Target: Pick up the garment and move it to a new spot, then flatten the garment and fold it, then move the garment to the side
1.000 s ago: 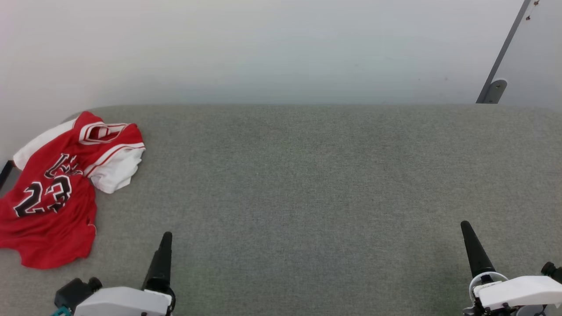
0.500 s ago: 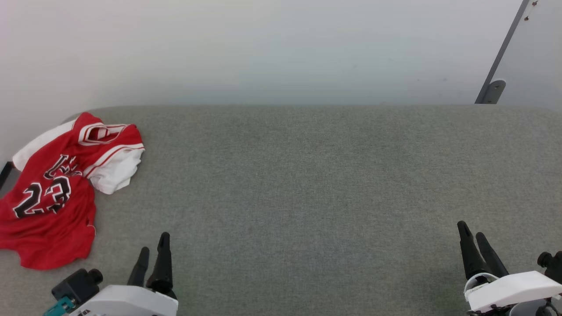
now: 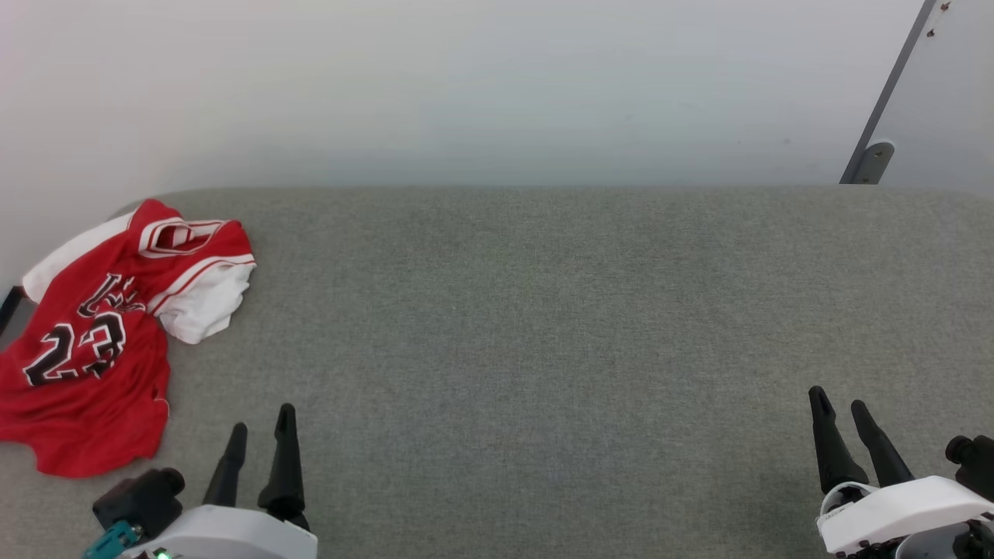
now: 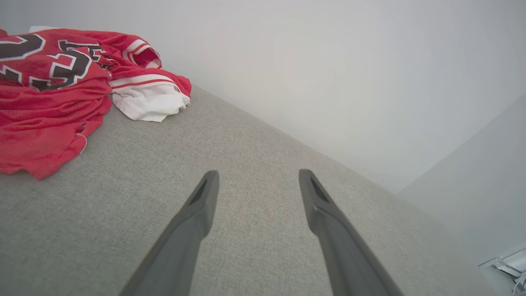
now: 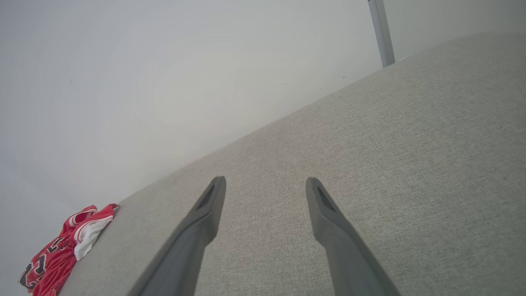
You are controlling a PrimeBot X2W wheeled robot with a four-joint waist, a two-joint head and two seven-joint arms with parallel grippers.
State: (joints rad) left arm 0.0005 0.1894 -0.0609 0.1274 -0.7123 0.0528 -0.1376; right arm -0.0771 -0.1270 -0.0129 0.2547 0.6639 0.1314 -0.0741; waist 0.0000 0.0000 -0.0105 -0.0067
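The garment [image 3: 93, 341], a red jersey with white sleeves and a black 23, lies crumpled at the far left of the grey fabric surface [image 3: 543, 326]. It also appears in the left wrist view as the garment [image 4: 53, 86] at upper left, and small in the right wrist view as the garment [image 5: 61, 246] at lower left. My left gripper [image 3: 262, 415] hovers open near the front edge, just right of the jersey's hem, touching nothing. At the front right my right gripper [image 3: 839, 397] stands open too, far from the jersey. Both pairs of fingers [image 4: 197, 213] [image 5: 205, 213] are empty.
A pale wall [image 3: 497, 85] runs along the back of the surface. A grey metal post with a bracket [image 3: 874, 159] stands at the back right. The jersey overhangs the left end of the surface.
Both grippers have turned about their wrists, so two fingers of each now show side by side, and they have crept slightly forward. The jersey has not moved.
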